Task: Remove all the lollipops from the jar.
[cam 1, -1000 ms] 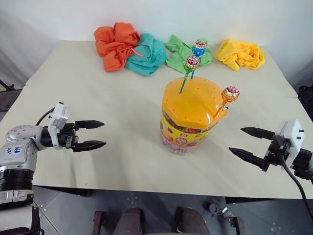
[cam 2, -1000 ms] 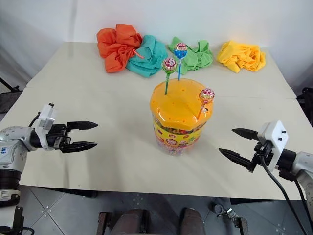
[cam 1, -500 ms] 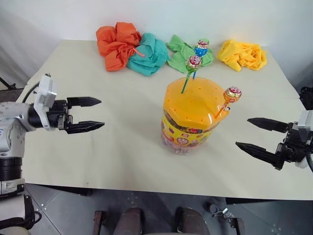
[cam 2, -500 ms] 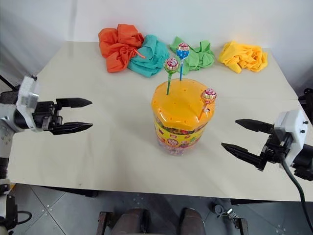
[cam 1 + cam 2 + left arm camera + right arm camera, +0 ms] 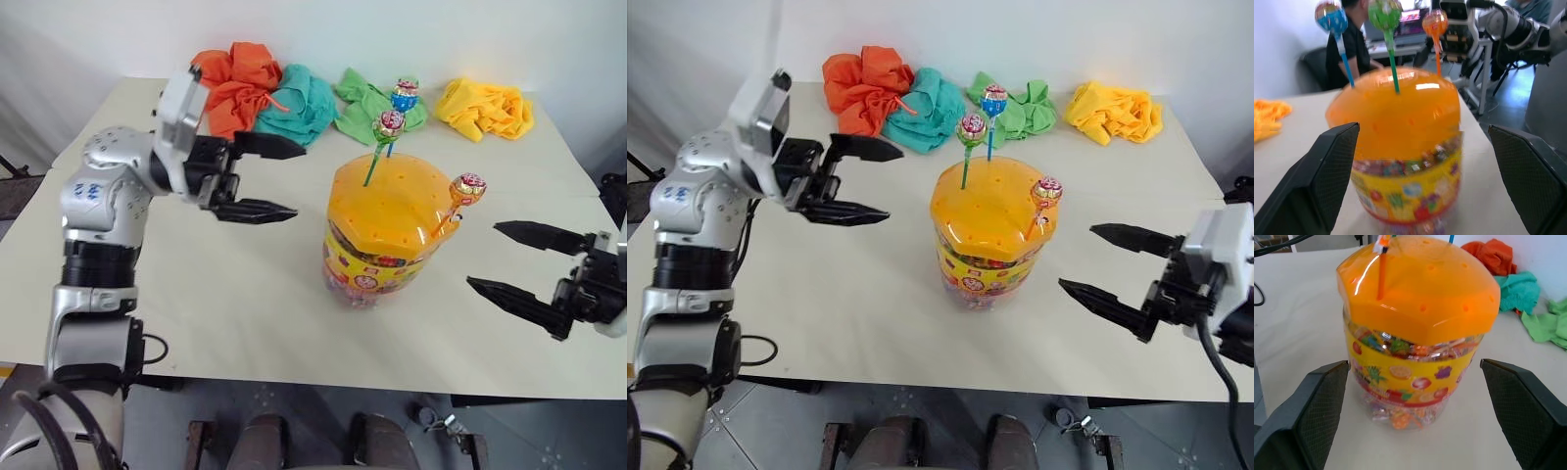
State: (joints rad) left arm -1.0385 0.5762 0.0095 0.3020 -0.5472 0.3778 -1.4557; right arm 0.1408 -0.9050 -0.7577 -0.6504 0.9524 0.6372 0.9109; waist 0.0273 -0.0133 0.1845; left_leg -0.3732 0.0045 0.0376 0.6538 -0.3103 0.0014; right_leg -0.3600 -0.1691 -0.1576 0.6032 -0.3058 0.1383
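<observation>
The jar (image 5: 384,235), clear with a yellow label and a domed orange lid, stands mid-table. Three lollipops stick up from the lid: a green-stick one (image 5: 385,126), a blue-stick one (image 5: 402,97) behind it, and an orange-stick one (image 5: 466,188) at the lid's right edge. My left gripper (image 5: 282,179) hangs open in the air left of the lid, pointing toward the jar and a short way off it. My right gripper (image 5: 505,258) is open to the jar's right, nothing between its fingers. The left wrist view shows all three lollipops above the lid (image 5: 1396,112).
Crumpled cloths lie along the table's far edge: orange (image 5: 233,83), teal (image 5: 294,106), green (image 5: 362,103) and yellow (image 5: 485,106). The table's front edge (image 5: 294,377) runs just below the jar. A person sits beyond the table in the left wrist view.
My left gripper has risen and swung right, from low at the table's left side to beside the jar's lid. My right gripper has lifted slightly. Both stay open.
</observation>
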